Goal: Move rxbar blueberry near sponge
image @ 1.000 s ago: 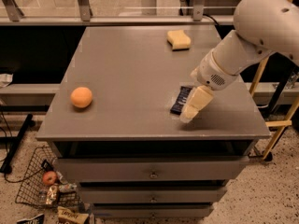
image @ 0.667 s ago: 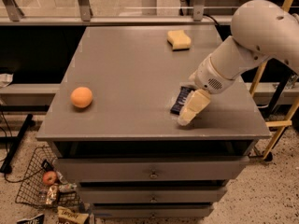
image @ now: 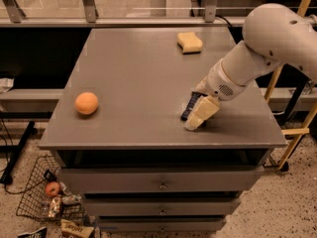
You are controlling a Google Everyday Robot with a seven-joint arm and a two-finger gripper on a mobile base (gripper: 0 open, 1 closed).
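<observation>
**Gripper Sitting Low Over the Blue Bar**

In the one camera view, we are looking down on a gray table (image: 133,68) with drawers (image: 162,186) under it. The robot's big white arm (image: 262,43) is reaching in from the right. Its gripper (image: 200,115) is hanging low over the near right part of the table top, and its pale end is pointing down and to the left.

The gripper is sitting right over the rxbar blueberry (image: 189,105) and is hiding much of it. Only the dark blue left part of the bar is peeking out. The bar is lying flat on the table (its writing is too small to read here). The gripper is not pressed together, but I cannot tell how far it is spread, whether it is moving, or whether it is pinching the bar.

The sponge (image: 189,42) is resting at the far side of the table, a bit right of the middle. It is pale yellow and thick, and it is lying well apart from the bar. An orange (image: 86,103) is sitting at the near left, well apart from both of them.

Down on the floor at the near left, a wire basket (image: 29,202) is holding a red apple (image: 52,189) and some snack packets. A yellow frame (image: 297,133) is standing to the right of the table.
</observation>
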